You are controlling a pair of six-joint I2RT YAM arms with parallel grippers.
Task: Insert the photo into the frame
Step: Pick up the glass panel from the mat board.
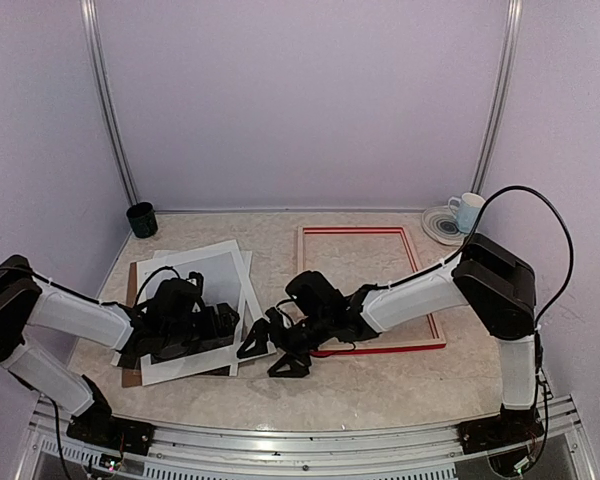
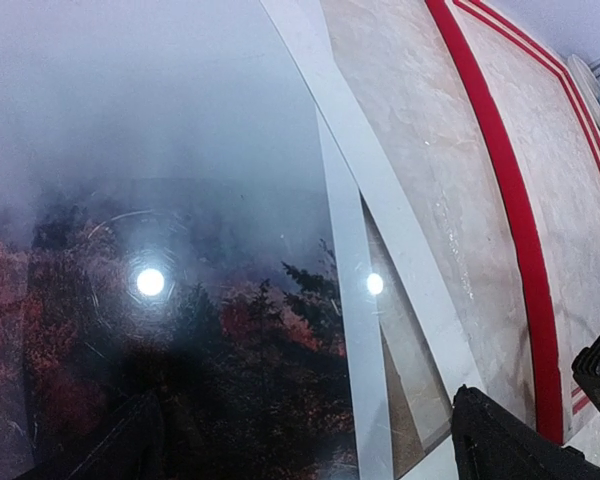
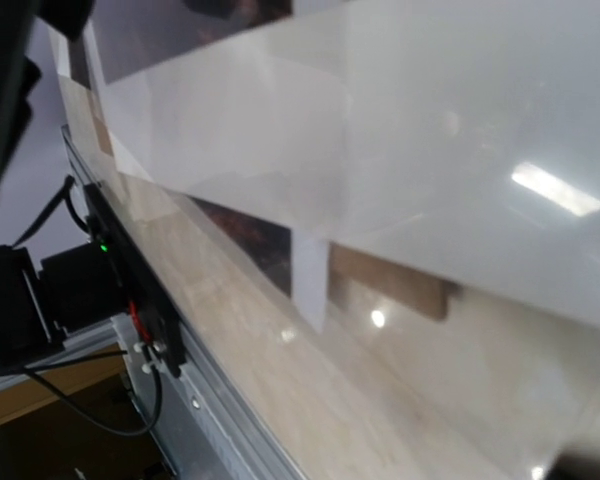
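Starting with the table (image 1: 380, 390), you have the frame (image 1: 355, 230) lying flat right of centre. Bare tabletop shows through its opening, so nothing is seated in it yet. Left of it, near but not touching, is a loose stack. The white mat (image 1: 230, 262) lies skewed over the brown backing board (image 1: 132, 290), and the photo (image 2: 180, 330) lies face up among the sheets, its misty sky and reddish trees filling the left wrist view.

Your left gripper (image 2: 315, 445) hangs low over the photo with its jaws spread wide and empty; whether the fingertips touch the print, I cannot tell. Your right gripper (image 1: 273, 352) sits low at the stack's near right corner, between stack and frame, with its jaws also wide apart and holding nothing.

You appear to be at the pickup step. The next move calls for catching one edge of that thin, glossy print without dragging the mat along. After that you carry it right and square it to the frame's opening.
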